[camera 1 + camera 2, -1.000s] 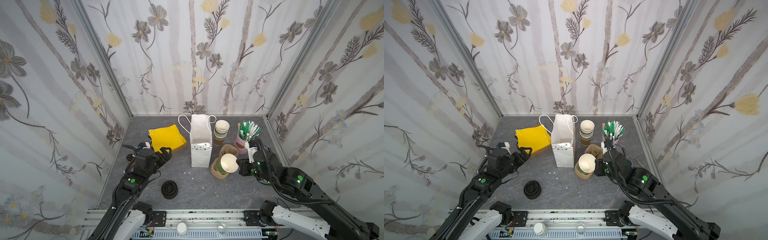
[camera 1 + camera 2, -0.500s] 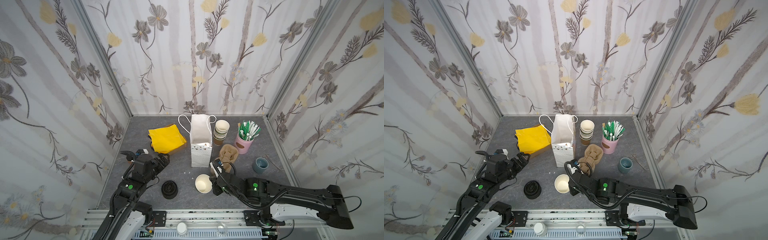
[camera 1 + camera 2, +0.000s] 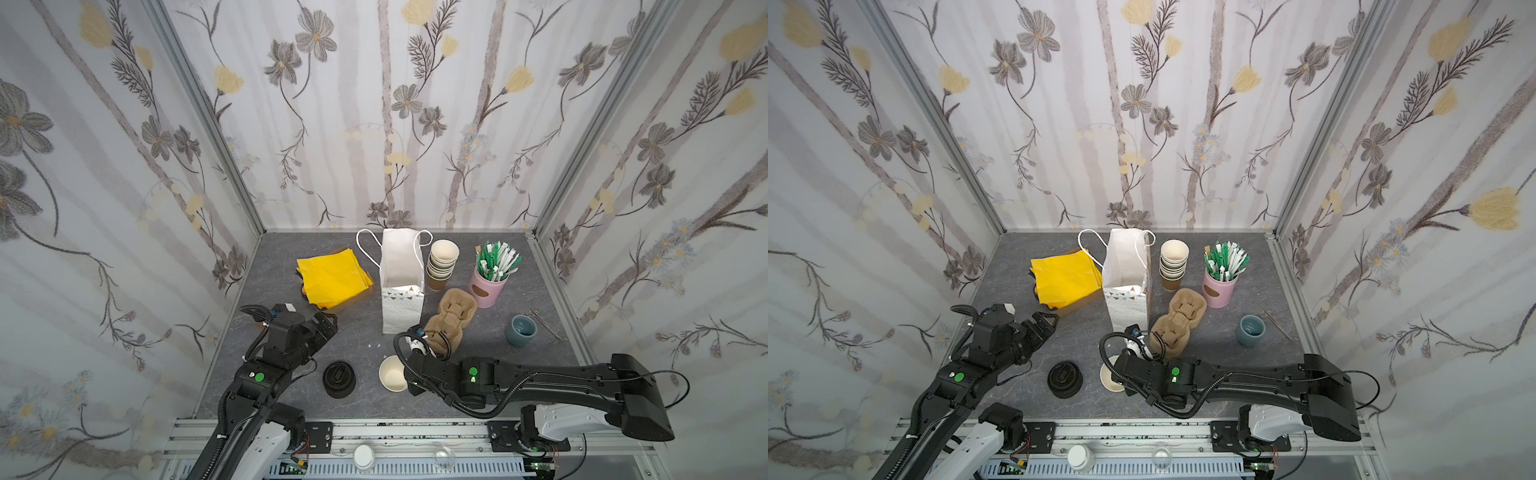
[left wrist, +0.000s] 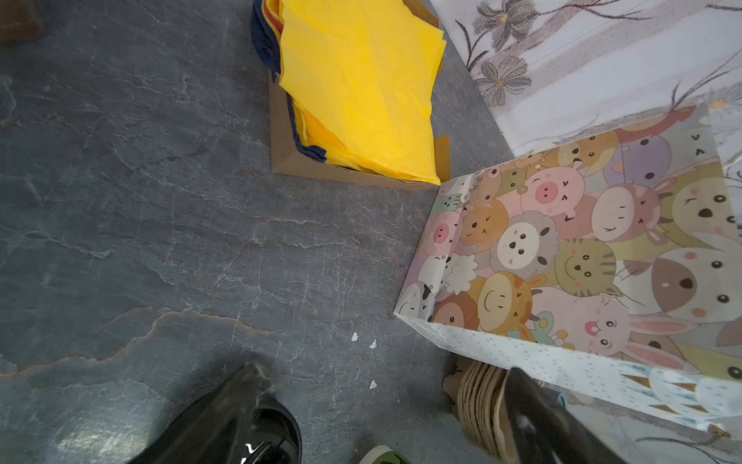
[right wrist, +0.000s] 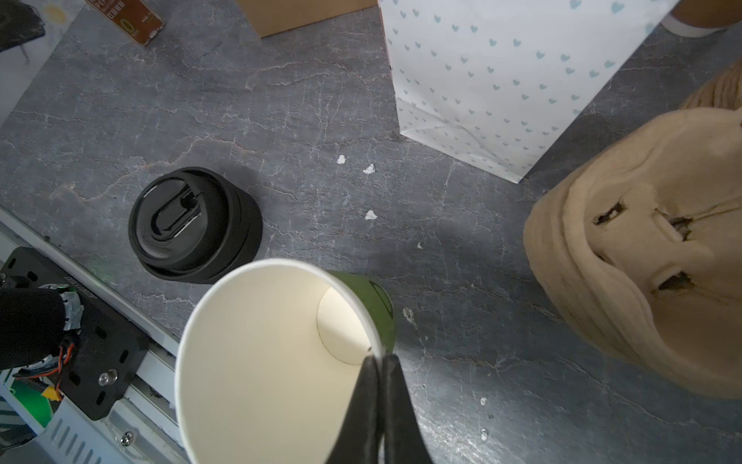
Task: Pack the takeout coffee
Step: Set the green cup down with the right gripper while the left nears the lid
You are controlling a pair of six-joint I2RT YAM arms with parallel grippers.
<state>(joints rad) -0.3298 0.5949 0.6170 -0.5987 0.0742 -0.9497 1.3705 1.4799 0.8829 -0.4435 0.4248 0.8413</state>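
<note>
The right claw [image 5: 379, 358] pinches the rim of a lidless olive paper cup [image 5: 261, 361]. The left claw [image 4: 383, 371] hangs spread.

The widest bare table [image 3: 361, 336] lies left of the upright paper bag [image 3: 401, 307], flanked far by the yellow sheets [image 3: 332, 276] and near by the stack of black lids [image 3: 338, 379]. Only a narrow gap separates those lids from the lidless cup [image 3: 392, 374]. The right arm [image 3: 540, 378] bars the near right; a lane runs between the cup carriers [image 3: 451, 318] and the blue cup [image 3: 520, 330].
</note>
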